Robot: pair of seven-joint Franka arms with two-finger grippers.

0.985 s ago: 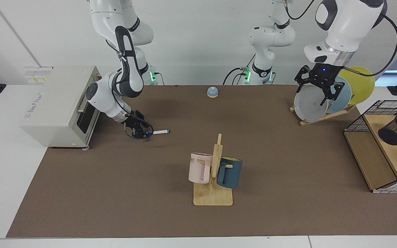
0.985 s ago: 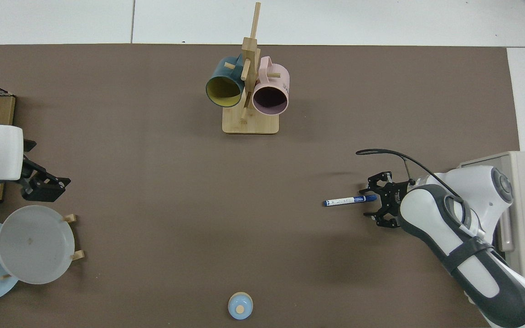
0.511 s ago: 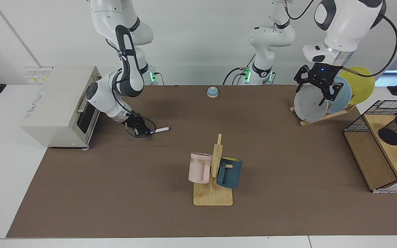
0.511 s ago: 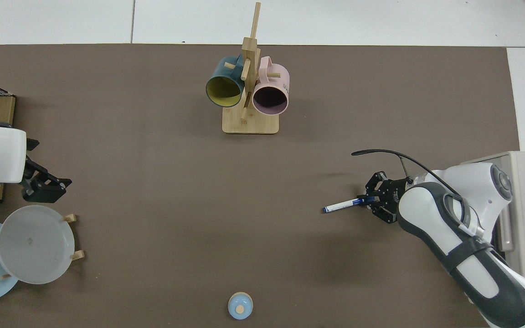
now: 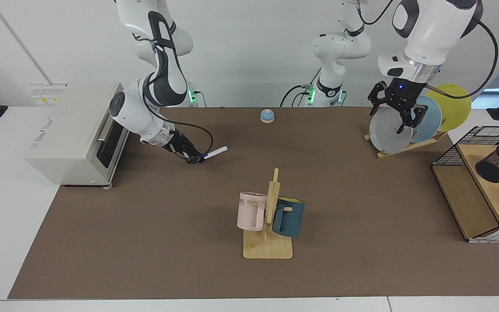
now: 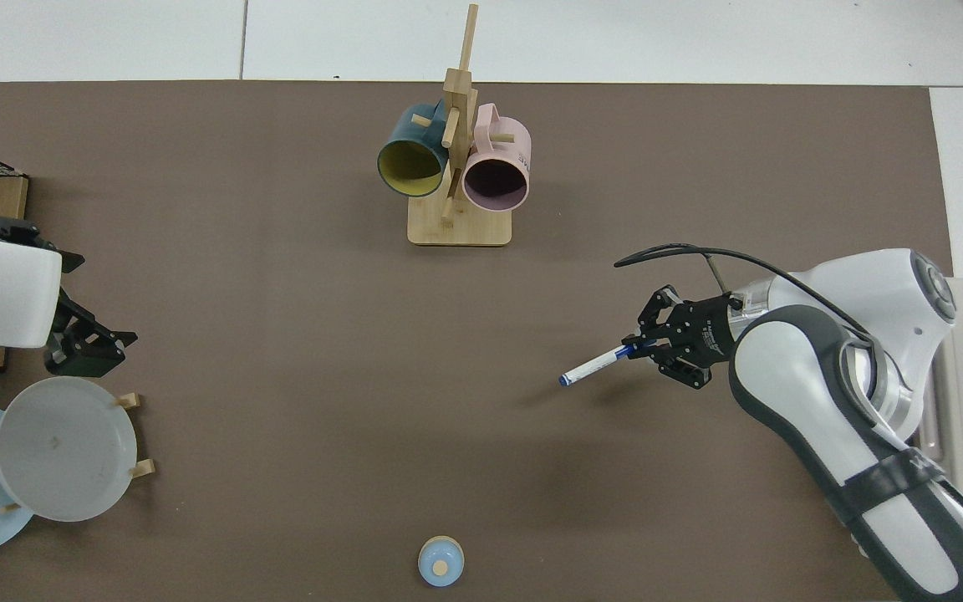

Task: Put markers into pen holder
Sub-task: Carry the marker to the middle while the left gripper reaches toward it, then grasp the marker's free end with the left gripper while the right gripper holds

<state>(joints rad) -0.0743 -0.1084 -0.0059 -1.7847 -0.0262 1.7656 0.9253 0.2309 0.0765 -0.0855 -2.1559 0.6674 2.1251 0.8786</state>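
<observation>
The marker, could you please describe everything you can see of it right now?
The slim white whiteboard marker has a dark blue cap at one end and a dark tip end at the other. It is held off the brown table mat, tilted with its free end higher, the right gripper shut on its capped end. Nothing else touches it.

White arms, grey joints, black claws, cables
</observation>
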